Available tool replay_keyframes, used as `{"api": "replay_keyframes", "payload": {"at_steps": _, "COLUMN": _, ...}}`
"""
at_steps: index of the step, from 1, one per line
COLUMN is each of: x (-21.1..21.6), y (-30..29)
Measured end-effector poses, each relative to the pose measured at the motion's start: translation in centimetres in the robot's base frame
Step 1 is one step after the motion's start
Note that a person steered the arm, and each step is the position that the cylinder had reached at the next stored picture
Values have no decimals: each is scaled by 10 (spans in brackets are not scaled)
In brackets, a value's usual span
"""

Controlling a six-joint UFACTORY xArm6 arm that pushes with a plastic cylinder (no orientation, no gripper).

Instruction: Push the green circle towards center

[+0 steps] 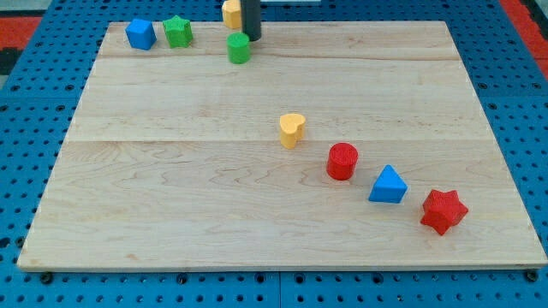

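The green circle [239,48], a short green cylinder, stands near the view's top edge of the wooden board [171,197], left of the middle. My dark rod comes down from the view's top, and my tip [252,38] sits just right of and above the green circle, touching or nearly touching it. A yellow block [230,13] stands right behind the rod, partly hidden by it.
A blue block [140,34] and a green star [178,32] stand at the top left. A yellow heart [292,130], a red cylinder [342,161], a blue triangle [389,186] and a red star [443,210] form a diagonal line from the centre to the bottom right.
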State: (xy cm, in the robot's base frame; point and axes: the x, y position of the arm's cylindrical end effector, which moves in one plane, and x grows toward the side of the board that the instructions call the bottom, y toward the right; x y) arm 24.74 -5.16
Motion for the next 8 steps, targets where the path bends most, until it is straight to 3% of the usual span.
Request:
{"api": "replay_keyframes", "payload": {"at_steps": 1, "x": 80, "y": -2}}
{"api": "replay_keyframes", "payload": {"at_steps": 2, "x": 35, "y": -1}}
{"api": "replay_keyframes", "payload": {"at_steps": 3, "x": 13, "y": -44}}
{"api": "replay_keyframes", "payload": {"at_steps": 4, "x": 37, "y": -80}}
{"api": "replay_keyframes", "payload": {"at_steps": 5, "x": 56, "y": -19}}
{"api": "replay_keyframes", "payload": {"at_steps": 7, "x": 27, "y": 5}}
{"api": "replay_keyframes", "payload": {"at_steps": 8, "x": 60, "y": 12}}
